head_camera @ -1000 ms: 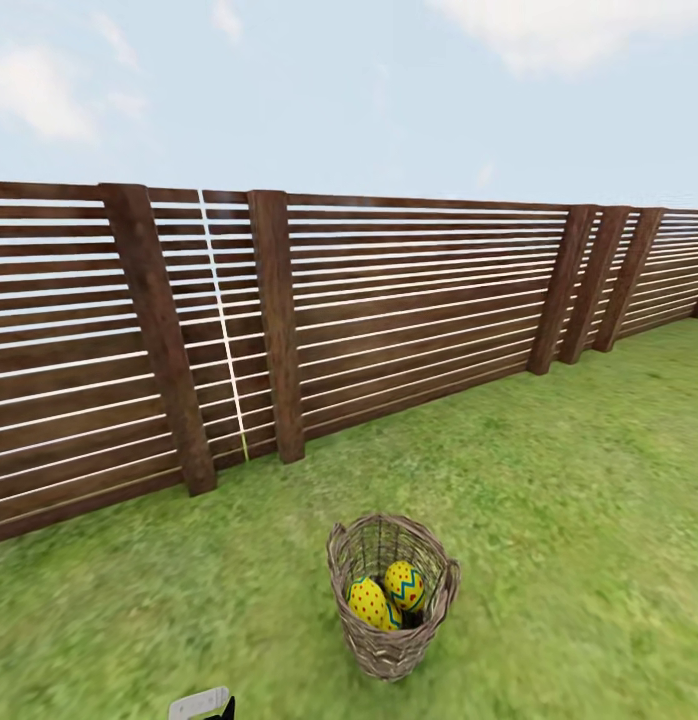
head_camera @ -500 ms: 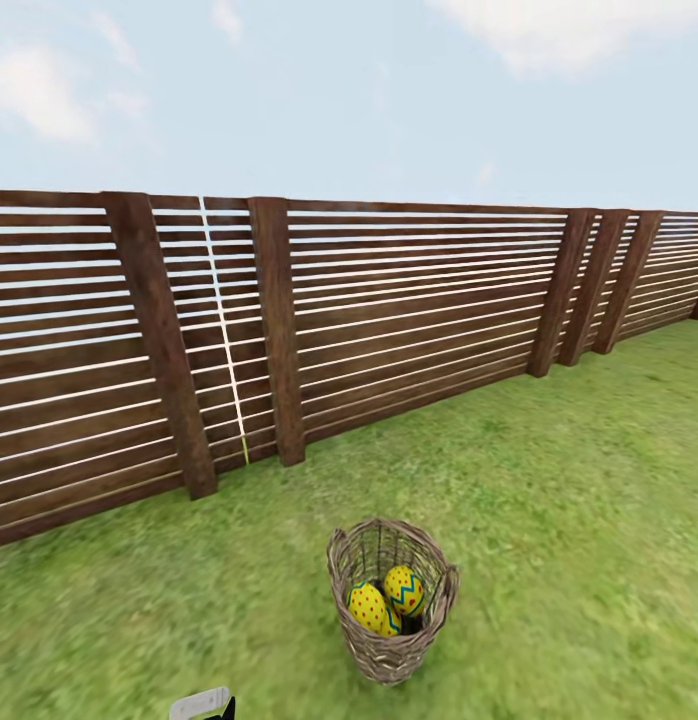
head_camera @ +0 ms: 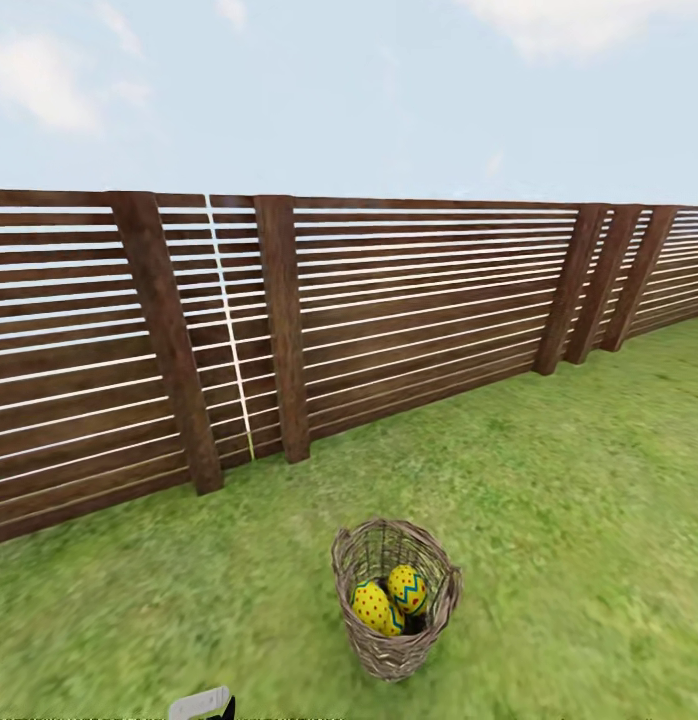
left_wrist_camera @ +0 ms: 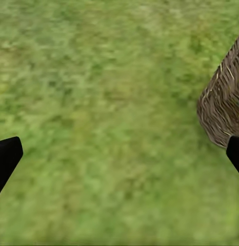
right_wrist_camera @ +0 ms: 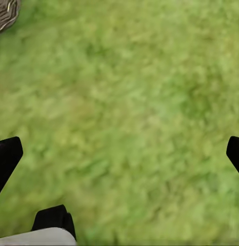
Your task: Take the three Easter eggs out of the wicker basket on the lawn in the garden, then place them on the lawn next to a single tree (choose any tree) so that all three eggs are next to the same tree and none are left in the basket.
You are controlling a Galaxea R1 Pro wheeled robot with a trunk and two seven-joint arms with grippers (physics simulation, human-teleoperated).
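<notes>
Two eggs [head_camera: 389, 598] we see in basket [head_camera: 393, 650], lower ctr on lawn [head_camera: 569, 520], fence [head_camera: 389, 310] behind, both grippers [left_wrist_camera: 119, 159] [right_wrist_camera: 119, 156] wide open, empty.

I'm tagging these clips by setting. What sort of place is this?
Most likely a fenced garden or backyard, outdoors: a grass lawn, a slatted wooden fence along its far edge, and open sky above. A wicker basket holding painted eggs sits on the grass.

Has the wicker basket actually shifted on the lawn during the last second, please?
No. The wicker basket keeps its place relative to the fence post behind it; both slid slightly right and down in the head view together, so the camera moved, not the basket.
</notes>
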